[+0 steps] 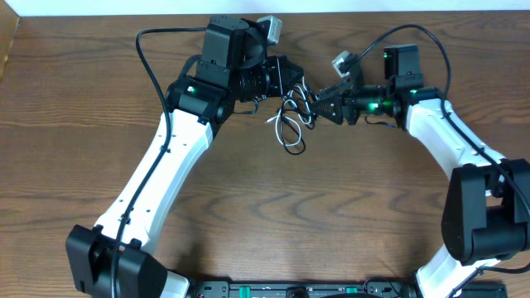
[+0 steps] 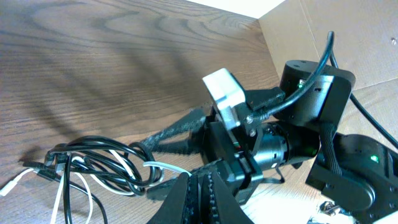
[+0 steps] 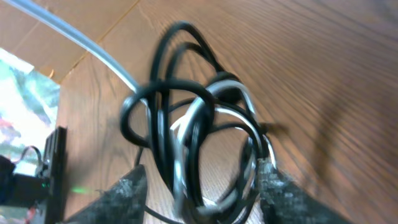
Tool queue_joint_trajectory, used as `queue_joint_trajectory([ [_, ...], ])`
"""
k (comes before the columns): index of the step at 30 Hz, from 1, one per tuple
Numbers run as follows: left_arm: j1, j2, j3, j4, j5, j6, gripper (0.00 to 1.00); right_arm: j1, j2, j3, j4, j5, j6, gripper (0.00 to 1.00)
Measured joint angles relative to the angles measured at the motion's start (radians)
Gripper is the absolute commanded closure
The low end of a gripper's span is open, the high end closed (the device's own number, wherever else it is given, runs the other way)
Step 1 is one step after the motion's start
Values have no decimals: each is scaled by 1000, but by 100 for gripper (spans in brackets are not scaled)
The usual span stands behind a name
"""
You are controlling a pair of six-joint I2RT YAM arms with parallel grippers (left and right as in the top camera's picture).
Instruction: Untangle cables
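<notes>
Centrally, near the top of the overhead view, the left hand [image 1: 298, 85] has its fingers pressed together with a strand caught between them. Just right of it, the right hand [image 1: 317, 103] is spread, its fingers [image 3: 124, 196] flanking the looped cables [image 1: 291, 131]. The black and white tangle hangs from the left hand above the tabletop [image 1: 331, 207], with a white end poking left.

The left hand [image 1: 290, 83] and right hand [image 1: 320, 103] meet over the wooden counter [image 1: 331, 199]. A tangle of black and white cables [image 1: 291, 116] sits between them, with loops trailing just below.
</notes>
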Motion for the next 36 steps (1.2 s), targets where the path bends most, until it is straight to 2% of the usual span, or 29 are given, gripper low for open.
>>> queue_joint_trajectory([
  [1, 0, 0, 0, 0, 0, -2, 93, 12, 0, 0, 8, -4, -5, 82],
  [5, 0, 0, 0, -4, 0, -2, 93, 35, 0, 0, 19, 5, 13, 99],
  [8, 0, 0, 0, -16, 0, -2, 92, 27, 0, 0, 20, 9, 54, 99],
  [9, 0, 0, 0, -21, -4, -1, 89, 22, 0, 0, 20, 9, 84, 99],
  [10, 0, 0, 0, -30, -9, 2, 83, 15, 0, 0, 19, 15, 119, 99],
  [13, 0, 0, 0, -33, -41, 5, 30, 3, 0, 0, -11, 76, 218, 99],
  [14, 0, 0, 0, -36, -58, 5, 25, 3, 0, 0, -21, 97, 245, 99],
  [18, 0, 0, 0, -117, -123, 5, 24, 3, 0, -1, -102, 256, 443, 99],
  [23, -2, 1, 0, -221, -153, 6, 33, -2, 0, -1, -145, 351, 668, 99],
  [25, -9, 10, 0, -241, -158, 6, 33, -6, -6, -1, -146, 369, 735, 99],
  [31, -69, 80, 0, -232, -159, 11, 35, -19, -100, -3, -149, 387, 843, 99],
  [36, -121, 138, 0, -164, -157, 81, 40, -57, -160, -3, -148, 338, 868, 99],
])
